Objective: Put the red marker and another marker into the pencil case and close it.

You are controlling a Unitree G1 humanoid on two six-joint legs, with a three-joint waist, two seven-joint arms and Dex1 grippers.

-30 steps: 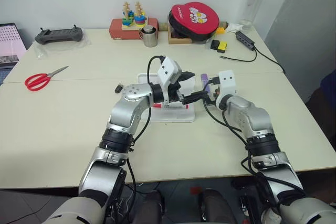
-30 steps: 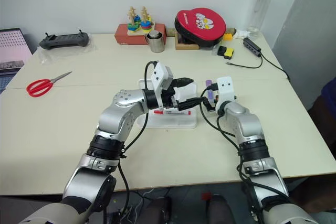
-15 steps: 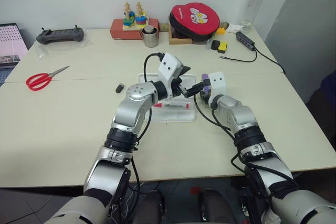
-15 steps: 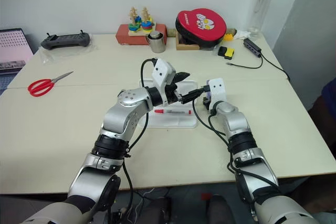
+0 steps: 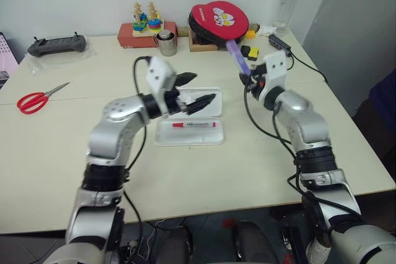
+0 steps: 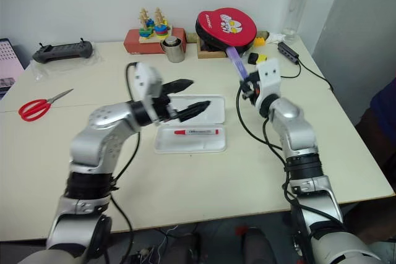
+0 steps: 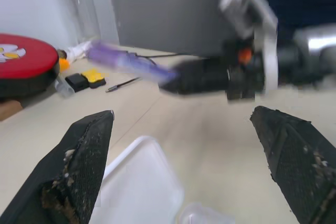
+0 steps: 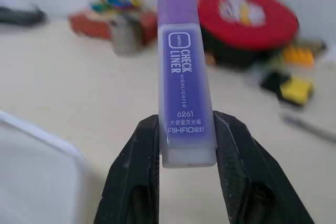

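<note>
Purple marker (image 8: 183,72): your right gripper (image 8: 185,145) has it pinched by its lower end between the two black fingers, lifted clear of the table (image 5: 49,146), its free end angled up toward the red round pouch (image 5: 218,19).
Red marker (image 5: 193,125): you can see it lying flat in the tray of the pencil case (image 5: 162,138), red cap pointing to your left.
Pencil case: it sits open on the table in front of you, lid laid back on the far side.
Left gripper (image 5: 193,91): your fingers stand wide apart with nothing between them, hovering over the lid, just left of it.
Scissors (image 5: 36,97): red-handled, well off to your left on the table.
</note>
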